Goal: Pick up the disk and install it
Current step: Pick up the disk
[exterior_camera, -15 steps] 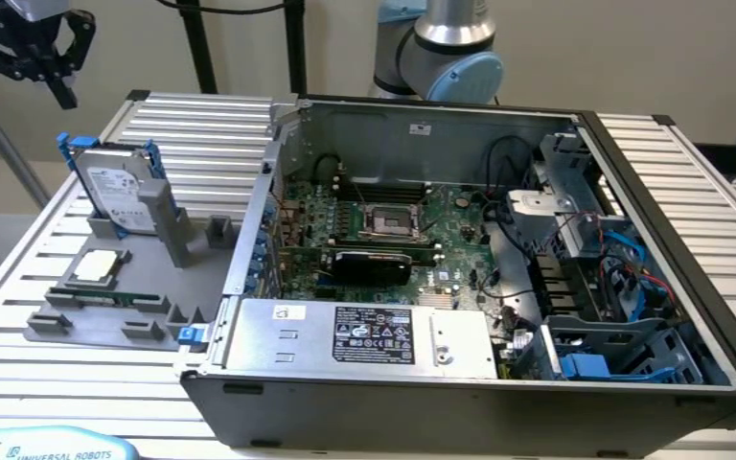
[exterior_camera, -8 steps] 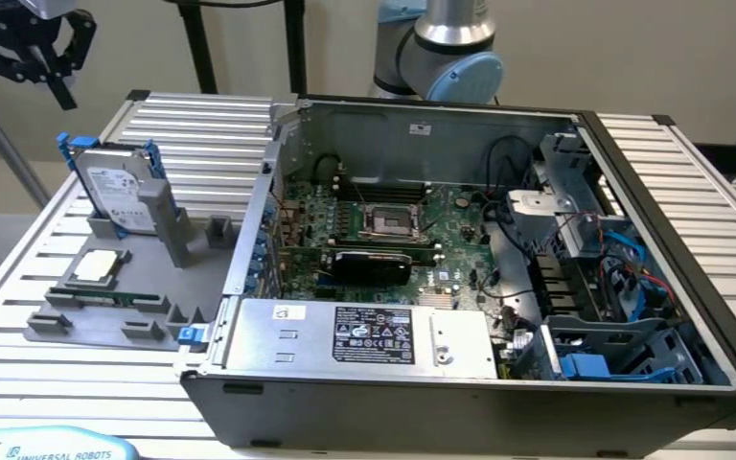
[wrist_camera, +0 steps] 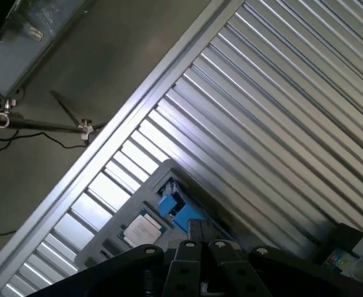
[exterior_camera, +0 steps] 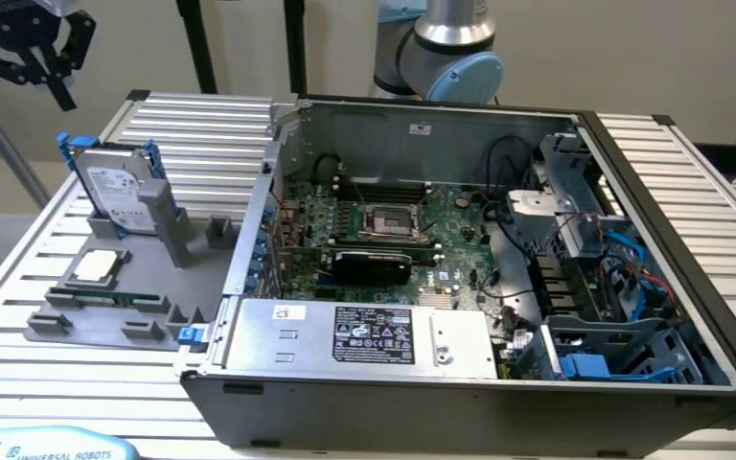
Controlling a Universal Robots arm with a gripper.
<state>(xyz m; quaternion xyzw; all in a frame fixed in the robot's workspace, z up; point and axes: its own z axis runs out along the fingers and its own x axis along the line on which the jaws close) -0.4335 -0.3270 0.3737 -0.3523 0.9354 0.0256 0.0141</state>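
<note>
While my gripper (wrist_camera: 197, 228) hangs with its black fingers pressed together, gripping nothing, the disk (exterior_camera: 123, 196) stands upright in a matte gray holder (exterior_camera: 202, 278) at 9 o'clock in the exterior view. It is flat silver metal with a white label, framed in bright blue plastic, on the ribbed aluminium table (exterior_camera: 701, 192).

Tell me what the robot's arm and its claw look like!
The arm is a shiny silver tube with a black ring and a round light blue cap at its joint. The gripper is black, built of chunky angular links.
</note>
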